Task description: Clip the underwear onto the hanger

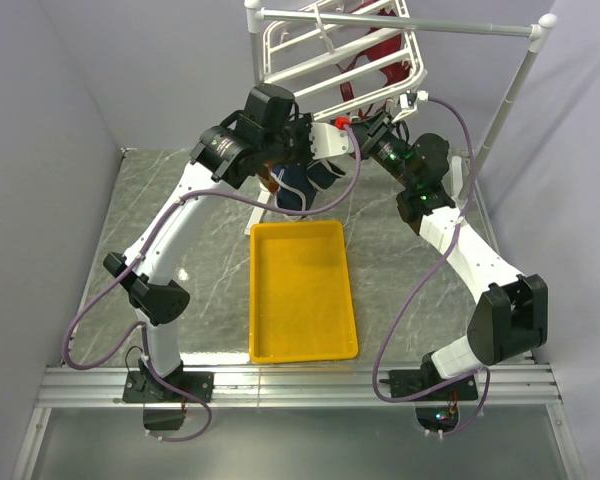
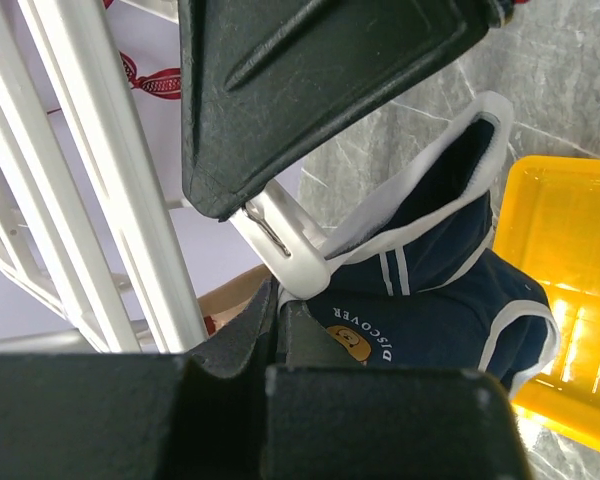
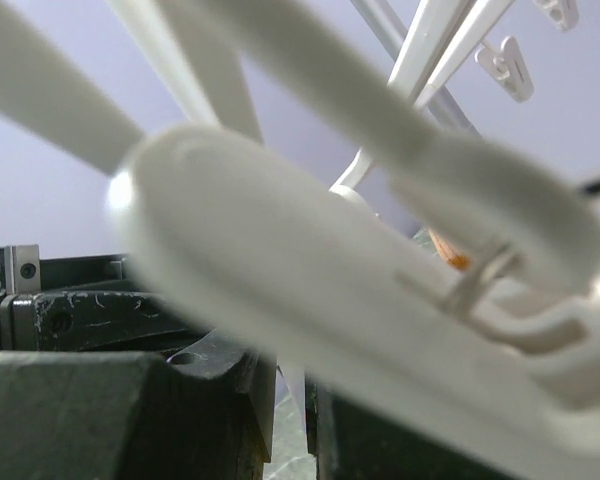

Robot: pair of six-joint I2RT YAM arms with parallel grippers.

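Hanging navy blue fabric briefs (image 1: pixel 305 186) beneath large white plastic drying rack (image 2: pixel 115 170), upper centre overhead.
Clenching left gripper (image 1: pixel 302 140) on small white plastic clip (image 2: pixel 292 252) at waistband; resting right gripper (image 1: pixel 370 130) by rack edge, clasping white plastic there.

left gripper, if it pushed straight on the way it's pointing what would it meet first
The white clip, which sits between the left gripper's fingers and seems to touch them. Just beyond it is the underwear, caught in that clip. Depth past that is unclear.

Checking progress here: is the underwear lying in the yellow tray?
No, the underwear is held up beyond the yellow tray, whose floor shows bare yellow.
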